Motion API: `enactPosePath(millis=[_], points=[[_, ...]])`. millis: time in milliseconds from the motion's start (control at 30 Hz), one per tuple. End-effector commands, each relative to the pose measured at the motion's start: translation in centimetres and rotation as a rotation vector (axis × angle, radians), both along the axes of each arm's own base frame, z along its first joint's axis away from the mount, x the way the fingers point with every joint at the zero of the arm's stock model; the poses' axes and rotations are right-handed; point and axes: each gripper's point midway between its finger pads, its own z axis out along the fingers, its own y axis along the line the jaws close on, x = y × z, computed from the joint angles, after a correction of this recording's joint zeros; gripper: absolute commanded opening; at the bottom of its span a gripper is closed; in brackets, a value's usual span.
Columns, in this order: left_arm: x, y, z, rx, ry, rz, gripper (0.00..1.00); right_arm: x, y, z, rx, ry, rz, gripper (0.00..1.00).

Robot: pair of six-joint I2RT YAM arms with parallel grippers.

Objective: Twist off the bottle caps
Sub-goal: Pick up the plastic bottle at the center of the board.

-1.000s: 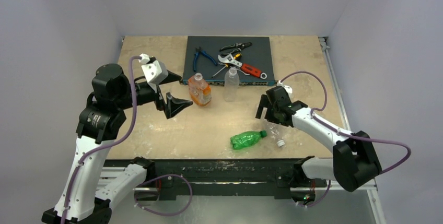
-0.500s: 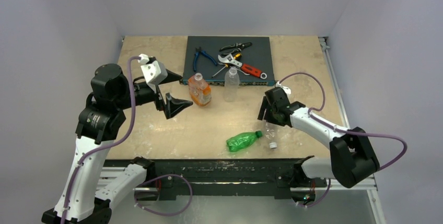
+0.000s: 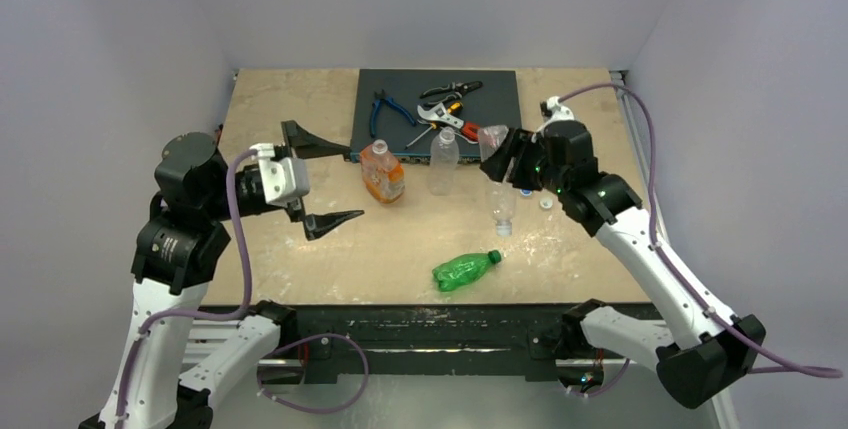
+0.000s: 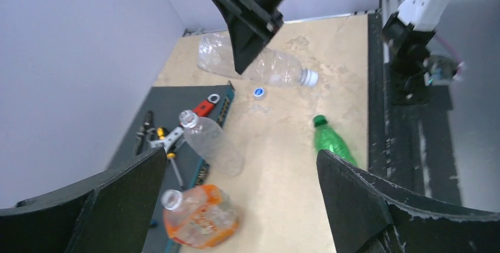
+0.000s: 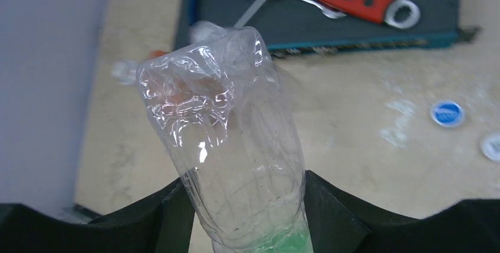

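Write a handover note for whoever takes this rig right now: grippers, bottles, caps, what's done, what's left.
Left gripper: open, empty, beside the orange-label bottle.
Right gripper: shut on a clear crinkled bottle, lifted off the table, white cap still on.
Done: the orange-label bottle and the upright clear bottle stand open; two loose caps lie on the table at right.
Left: the held bottle's cap, and the green bottle, lying near the front edge with its green cap on.

The left gripper (image 4: 239,170) frames the bench (image 4: 277,147) with jaws wide apart; the right gripper (image 4: 244,58) clamps a clear crinkled bottle (image 4: 277,67), white cap (image 4: 308,77) on. A blue-faced cap (image 4: 258,92) lies loose; the green bottle (image 4: 335,144) lies capped.
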Motion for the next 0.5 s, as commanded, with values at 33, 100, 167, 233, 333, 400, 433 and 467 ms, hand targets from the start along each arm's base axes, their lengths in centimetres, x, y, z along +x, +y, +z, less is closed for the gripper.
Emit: enactPosePath(millis=[33, 100, 167, 233, 333, 400, 433, 467], points=[[-0.1, 0.9, 0.8, 0.17, -0.458, -0.057, 1.0, -2.1, 7.5, 10.9, 0.331, -0.091, 0.37, 0.64], [0.5, 1.6, 0.6, 0.253, -0.61, -0.04, 1.0, -2.9, 9.5, 13.2, 0.415, -0.089, 0.476, 0.64], [0.7, 2.1, 0.7, 0.325, -0.746, -0.04, 1.0, -3.8, 11.4, 14.9, 0.441, -0.093, 0.568, 0.64], [0.9, 2.4, 0.7, 0.392, -0.882, -0.052, 1.0, -4.7, 13.2, 16.1, 0.432, -0.101, 0.626, 0.65], [0.7, 2.5, -0.2, 0.48, -1.065, -0.102, 1.0, -6.3, 16.4, 16.1, 0.407, -0.069, 0.724, 0.68], [0.8, 2.4, -0.7, 0.516, -1.155, -0.128, 1.0, -7.2, 18.3, 15.4, 0.399, -0.028, 0.77, 0.69], [0.9, 2.3, -0.8, 0.53, -1.19, -0.136, 1.0, -7.8, 19.2, 15.0, 0.39, -0.009, 0.79, 0.69], [1.0, 2.3, -1.0, 0.552, -1.222, -0.148, 1.0, -8.0, 19.7, 14.8, 0.384, 0.005, 0.8, 0.69]])
